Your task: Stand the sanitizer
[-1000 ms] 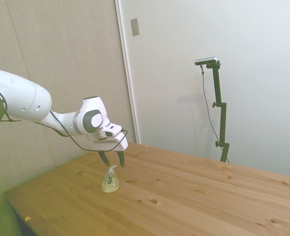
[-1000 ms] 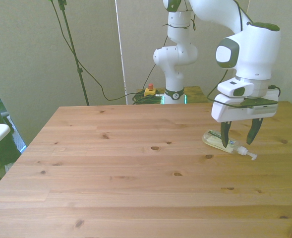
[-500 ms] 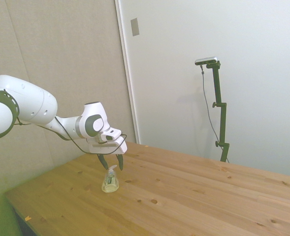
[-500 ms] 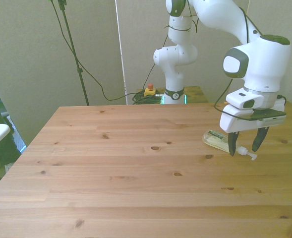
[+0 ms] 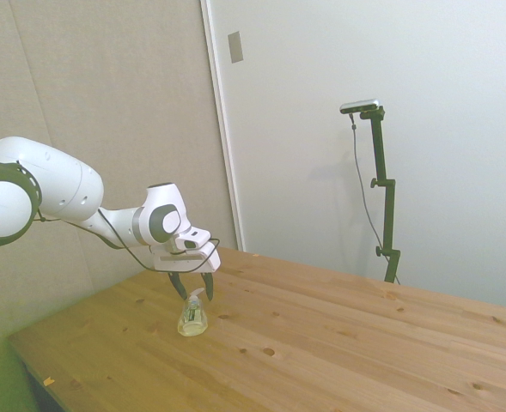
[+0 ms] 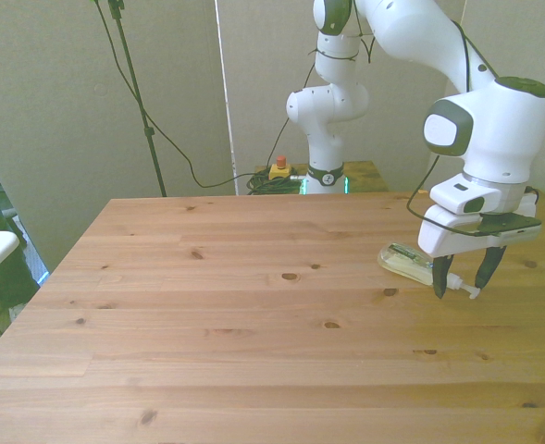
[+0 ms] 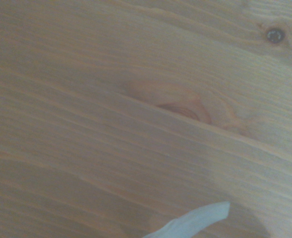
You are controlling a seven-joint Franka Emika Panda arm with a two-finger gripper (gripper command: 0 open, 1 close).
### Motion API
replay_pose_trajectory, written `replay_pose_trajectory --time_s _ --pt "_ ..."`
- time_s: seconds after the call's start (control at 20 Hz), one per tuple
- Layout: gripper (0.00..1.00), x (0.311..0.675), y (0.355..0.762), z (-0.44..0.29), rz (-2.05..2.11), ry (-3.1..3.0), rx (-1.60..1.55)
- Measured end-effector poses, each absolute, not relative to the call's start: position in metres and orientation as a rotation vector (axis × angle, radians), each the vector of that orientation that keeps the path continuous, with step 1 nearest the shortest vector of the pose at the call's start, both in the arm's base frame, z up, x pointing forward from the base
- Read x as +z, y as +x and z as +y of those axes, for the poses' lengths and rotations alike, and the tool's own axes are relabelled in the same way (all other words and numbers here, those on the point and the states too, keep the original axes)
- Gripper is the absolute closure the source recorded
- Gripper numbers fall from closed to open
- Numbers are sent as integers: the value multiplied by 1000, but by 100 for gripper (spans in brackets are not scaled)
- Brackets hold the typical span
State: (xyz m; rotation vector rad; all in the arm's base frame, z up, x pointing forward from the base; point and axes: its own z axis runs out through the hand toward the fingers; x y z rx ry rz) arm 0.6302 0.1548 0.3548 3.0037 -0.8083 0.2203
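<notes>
Pale yellowish liquid fills the sanitizer point(image 6: 409, 261), a small clear pump bottle lying on its side on the wooden table point(image 6: 253, 324), toward the front view's right. Its white pump nozzle point(image 6: 462, 287) points toward the near edge and the front view's right, while the body stretches away behind it. In the side view the sanitizer point(image 5: 192, 316) shows end-on, with the nozzle point(image 5: 195, 295) at its upper end. The gripper point(image 6: 460, 286) hangs low over the nozzle end of the bottle, fingers pointing down and spread apart, one dark fingertip on each side of the pump neck; the tips sit close to the tabletop. Nothing is clamped between the fingers, and I cannot tell whether either one touches the plastic. In the side view the gripper point(image 5: 193, 292) straddles the top of the nozzle in the same way. From the wrist camera, blurred wood grain with a knot fills the picture, and a white sliver, likely the nozzle tip point(image 7: 195, 221), shows at one edge. The white arm point(image 6: 480, 139) comes down from above to the gripper.
</notes>
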Motion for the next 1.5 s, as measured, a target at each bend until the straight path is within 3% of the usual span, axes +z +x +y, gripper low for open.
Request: replay_pose_trajectory --time_s 1.2,1.5 --pt "100 353 642 105 -988 2929 192" --pt "100 389 646 90 -1205 2861 405"
